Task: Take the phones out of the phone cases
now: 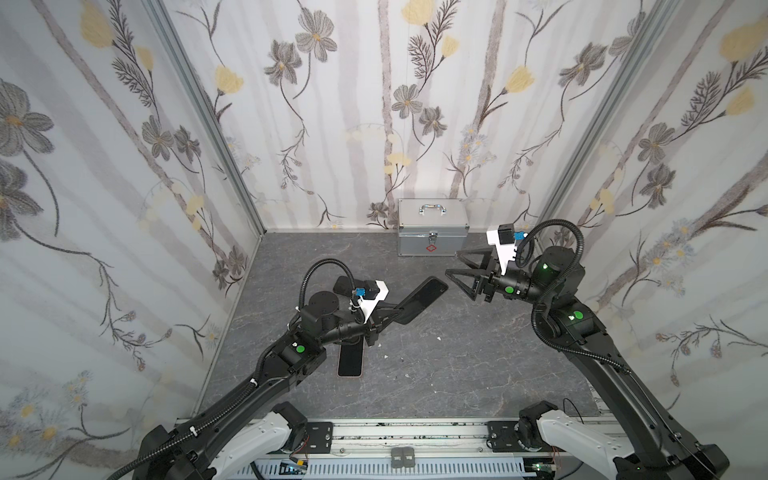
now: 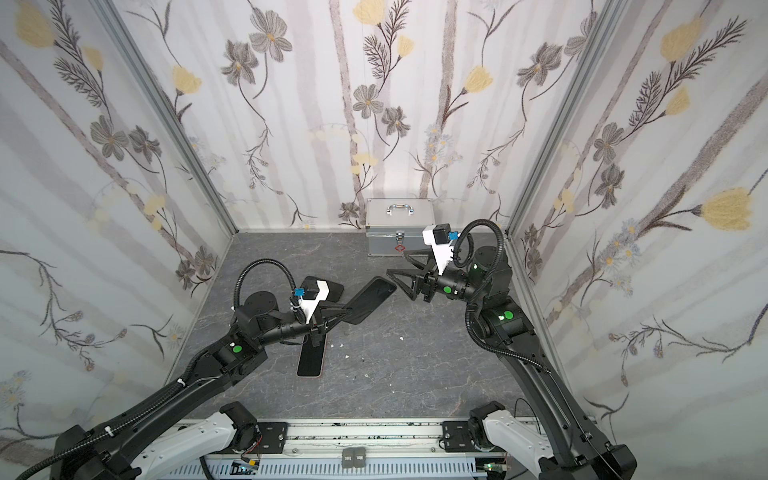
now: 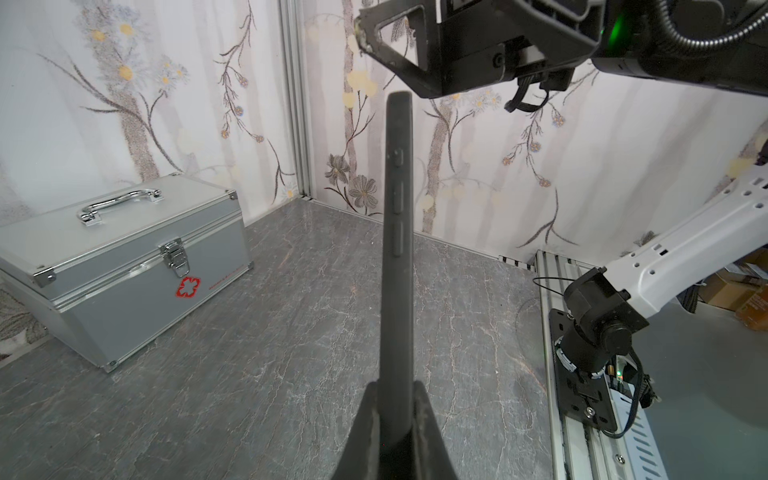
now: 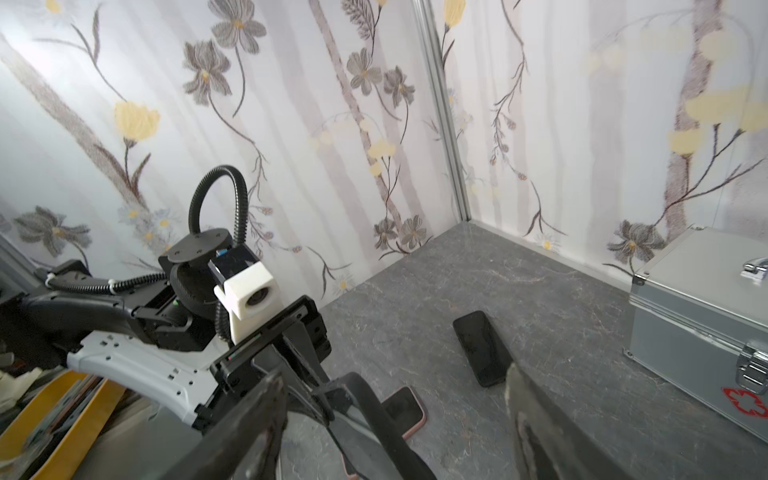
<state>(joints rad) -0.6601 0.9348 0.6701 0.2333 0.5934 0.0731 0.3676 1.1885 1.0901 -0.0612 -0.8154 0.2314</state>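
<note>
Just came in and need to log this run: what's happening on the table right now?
The left gripper is shut on one end of a black phone case, holding it above the table. The right gripper hangs open just off its far end, touching nothing. Whether a phone sits inside is unclear. A pink-rimmed phone and a black phone lie flat on the table; a metal box stands at the back wall.

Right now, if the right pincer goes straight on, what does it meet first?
Probably the far end of the black phone case, clamped in the left pincer; depth unclear, it might pass above.
</note>
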